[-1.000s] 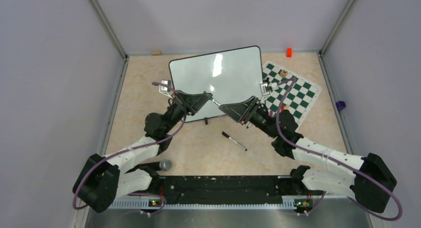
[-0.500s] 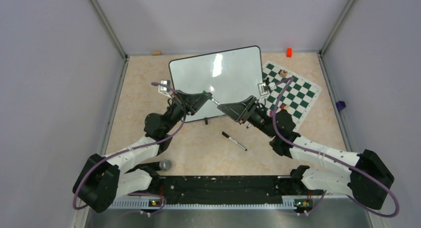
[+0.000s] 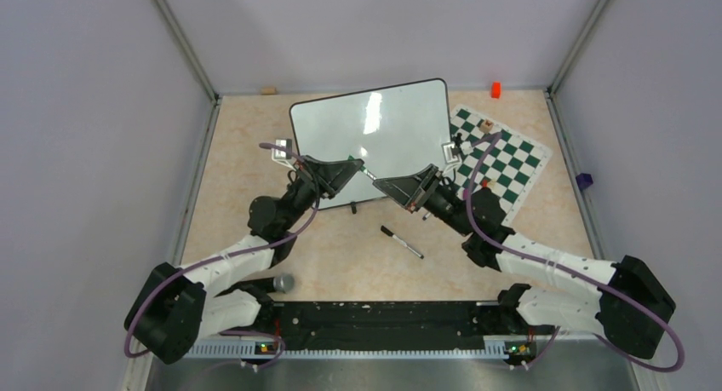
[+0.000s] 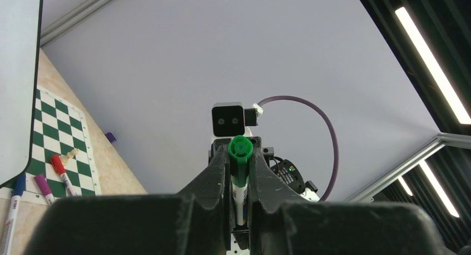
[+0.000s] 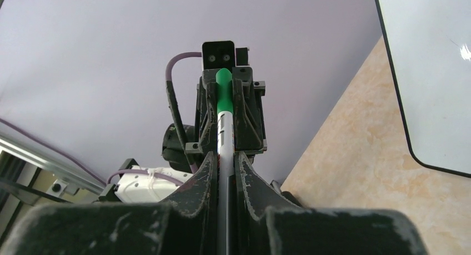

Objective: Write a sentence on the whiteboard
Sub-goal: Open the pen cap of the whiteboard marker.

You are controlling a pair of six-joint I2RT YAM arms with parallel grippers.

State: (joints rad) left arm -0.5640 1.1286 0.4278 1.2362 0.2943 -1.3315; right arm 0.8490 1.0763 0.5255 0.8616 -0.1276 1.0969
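- One large glossy white whiteboard (image 3: 375, 131) with a thin black frame, toward the desk's far edge.
- One green-and-white checkered chess mat (image 3: 511, 165), by the right edge.
- Five markers: one green-capped marker (image 4: 240, 171), one black marker (image 3: 401, 242), one blue marker (image 4: 16, 188), one magenta marker (image 4: 41, 184) and one red marker (image 4: 58, 166).
- One pale chess piece (image 4: 71, 153) stood on the mat.
- Two small blocks at the far edge: one orange block (image 3: 495, 89) and one tan block (image 3: 269, 90).
- One small purple object (image 3: 583, 181) at the right edge.
- One grey ball-headed object (image 3: 281, 282) at the near edge.

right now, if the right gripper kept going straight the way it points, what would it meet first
Most likely the black left gripper, facing it head-on; both are shut on the green-and-white marker spanning the gap.
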